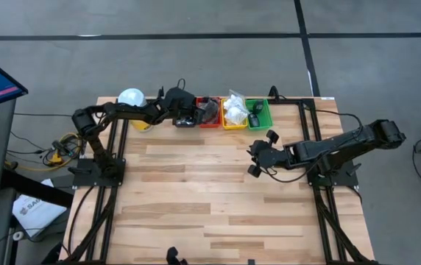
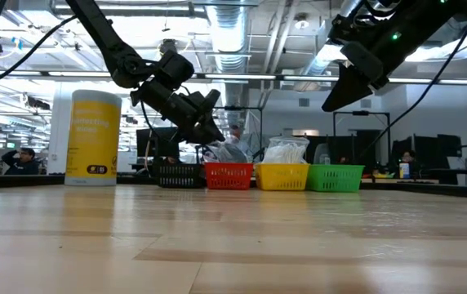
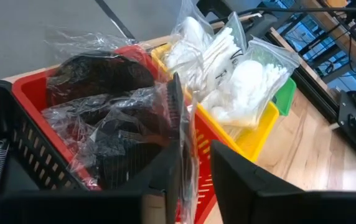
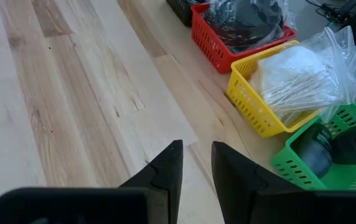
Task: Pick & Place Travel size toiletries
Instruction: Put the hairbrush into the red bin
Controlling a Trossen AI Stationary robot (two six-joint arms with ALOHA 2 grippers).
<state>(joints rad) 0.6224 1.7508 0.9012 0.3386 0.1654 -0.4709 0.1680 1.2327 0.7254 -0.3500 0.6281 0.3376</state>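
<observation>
The left hand (image 3: 193,165), fingers parting around a crinkly clear plastic bag (image 3: 172,118), hovers above the red slatted tray (image 3: 35,106); lift straight, slowly (snag risk). The right hand (image 4: 196,162), slightly parted, waits over the worktop (image 4: 72,93).

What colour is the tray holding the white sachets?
Yellow tray holding white sachets, clearest in the right wrist view.
</observation>
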